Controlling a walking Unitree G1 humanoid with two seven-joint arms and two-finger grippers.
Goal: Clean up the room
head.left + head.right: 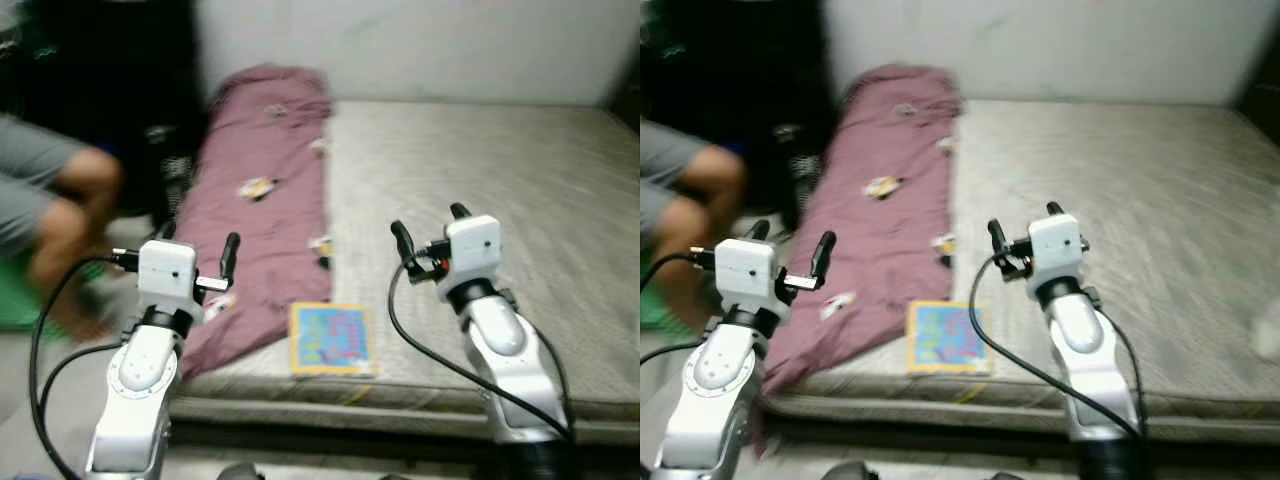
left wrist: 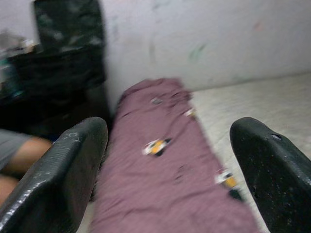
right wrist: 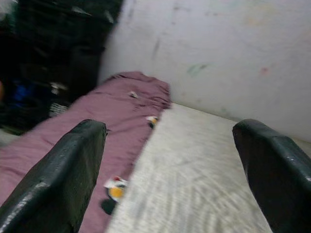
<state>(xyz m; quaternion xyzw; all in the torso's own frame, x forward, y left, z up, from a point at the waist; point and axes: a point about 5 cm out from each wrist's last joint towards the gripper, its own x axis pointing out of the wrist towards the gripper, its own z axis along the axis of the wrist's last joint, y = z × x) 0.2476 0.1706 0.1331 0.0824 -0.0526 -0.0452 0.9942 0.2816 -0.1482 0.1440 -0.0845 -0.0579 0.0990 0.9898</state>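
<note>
A low grey mattress (image 1: 480, 160) lies on the floor against a white wall. A maroon blanket (image 1: 260, 190) with small printed figures runs down its left side. A flat book (image 1: 330, 338) with a blue and yellow cover rests at the mattress's front edge, beside the blanket's hem. My left gripper (image 1: 198, 242) is raised over the blanket's near corner, open and holding nothing; the blanket (image 2: 165, 174) shows between its fingers. Over the bare mattress to the right of the book, my right gripper (image 1: 430, 225) is also open and holding nothing.
A person (image 1: 60, 200) in grey shorts sits at the left, knees near my left arm. Dark furniture (image 1: 110, 70) stands behind them, by the mattress's head. Something green (image 1: 15, 300) lies on the floor at the far left. A pale blurred object (image 1: 1265, 330) lies on the mattress's right side.
</note>
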